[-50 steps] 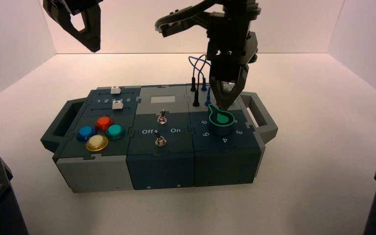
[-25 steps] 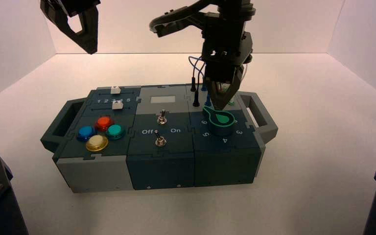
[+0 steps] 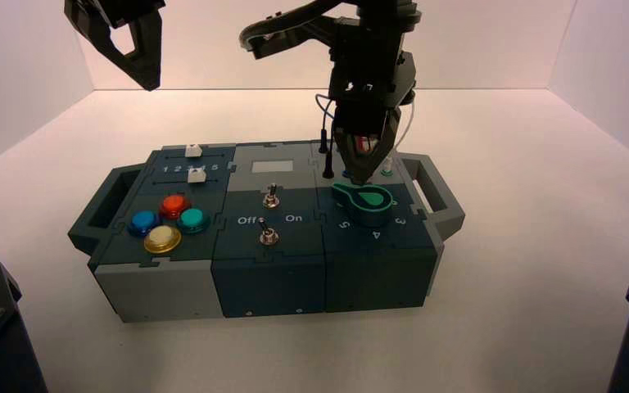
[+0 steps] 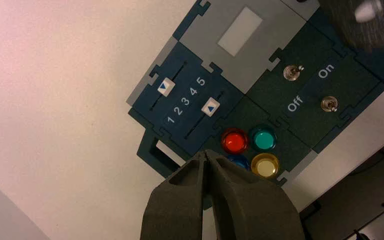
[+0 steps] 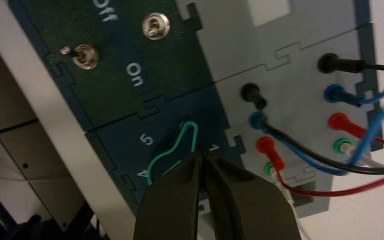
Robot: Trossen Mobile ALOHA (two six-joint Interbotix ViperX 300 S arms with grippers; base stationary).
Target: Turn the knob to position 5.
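The green knob (image 3: 364, 202) with its black ring sits on the box's right block. Its teardrop pointer aims left, covering the spot past the printed 5 (image 3: 345, 224) in the arc 5, 4, 3. In the right wrist view the knob (image 5: 172, 150) shows as a green outline, its tip beyond the 5 (image 5: 146, 139). My right gripper (image 3: 363, 176) is shut, tips just behind the knob's pointer; it shows shut in the right wrist view (image 5: 201, 154). My left gripper (image 3: 143, 78) hangs high at the back left, shut and empty (image 4: 206, 154).
Behind the knob stand banana plugs with black, blue and red wires (image 5: 300, 145). Two metal toggle switches (image 3: 269, 196) sit mid-box by "Off" and "On". Coloured push buttons (image 3: 168, 221) and two sliders (image 4: 187, 95) are on the left block. The box has handles (image 3: 438, 192) at both ends.
The right gripper has shifted left. The knob's pointer has swung from back-left round to the left, now covering the 6.
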